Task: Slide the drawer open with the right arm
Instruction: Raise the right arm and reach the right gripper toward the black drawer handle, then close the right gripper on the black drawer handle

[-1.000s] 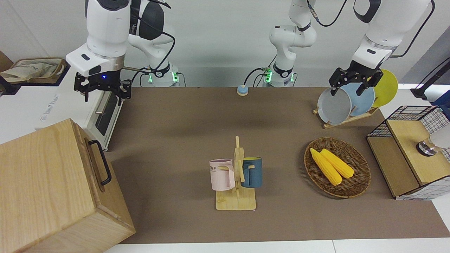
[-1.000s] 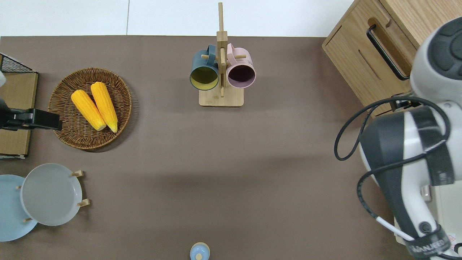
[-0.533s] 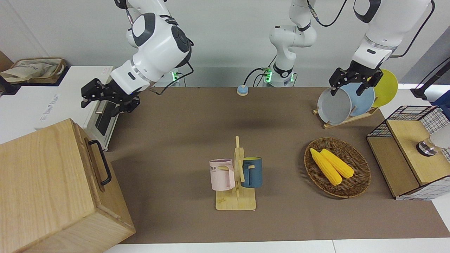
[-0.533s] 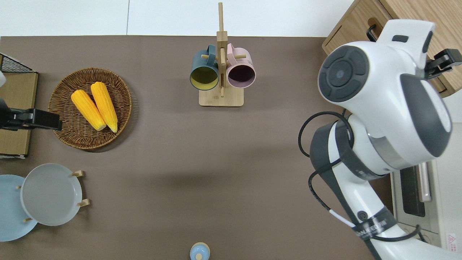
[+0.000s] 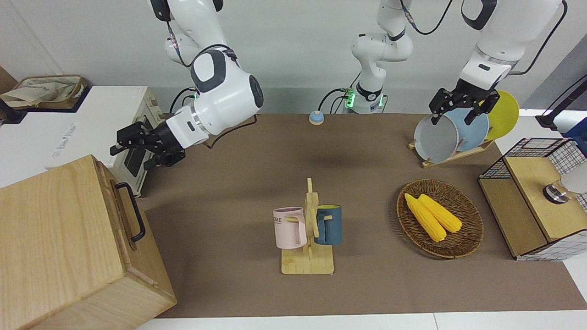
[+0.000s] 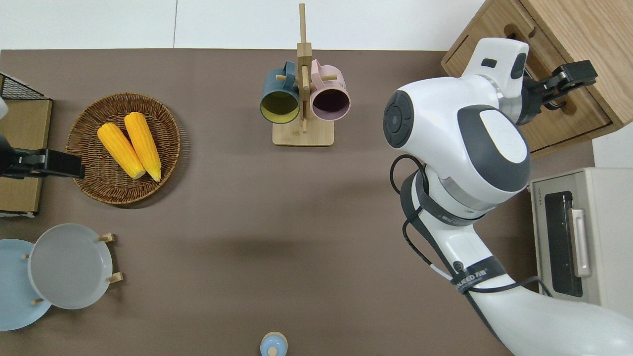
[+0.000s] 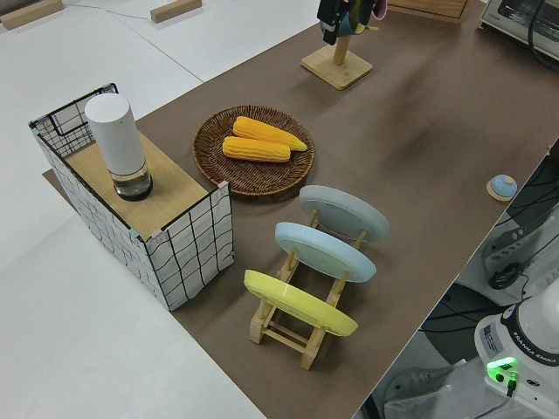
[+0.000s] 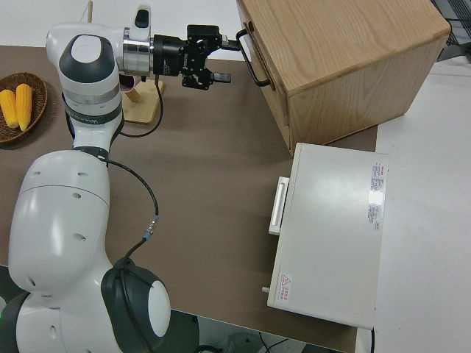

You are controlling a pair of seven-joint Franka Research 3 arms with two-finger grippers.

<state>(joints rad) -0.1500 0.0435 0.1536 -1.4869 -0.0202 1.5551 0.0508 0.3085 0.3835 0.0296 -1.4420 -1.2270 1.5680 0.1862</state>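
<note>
The pale-wood drawer (image 5: 118, 201) is the top front panel of the big wooden cabinet (image 5: 55, 238) at the right arm's end of the table. It sits flush in the cabinet. Its black bar handle (image 5: 132, 213) also shows in the right side view (image 8: 253, 62). My right gripper (image 5: 120, 146) is turned sideways and points at the drawer front (image 6: 584, 102). Its fingers are open, close to the handle's end nearer the robots, with nothing between them (image 8: 223, 59). In the overhead view the arm hides most of the handle. The left arm is parked.
A white toaster oven (image 6: 568, 237) stands beside the cabinet, nearer to the robots. Mid-table stands a mug rack (image 5: 308, 229). Toward the left arm's end are a basket of corn (image 5: 463, 238), a plate rack (image 5: 454, 133) and a wire-grid cabinet (image 5: 532, 201).
The right arm swung away from the toaster oven toward the cabinet. Its gripper turned from pointing down to pointing sideways at the drawer front. The left arm stayed still.
</note>
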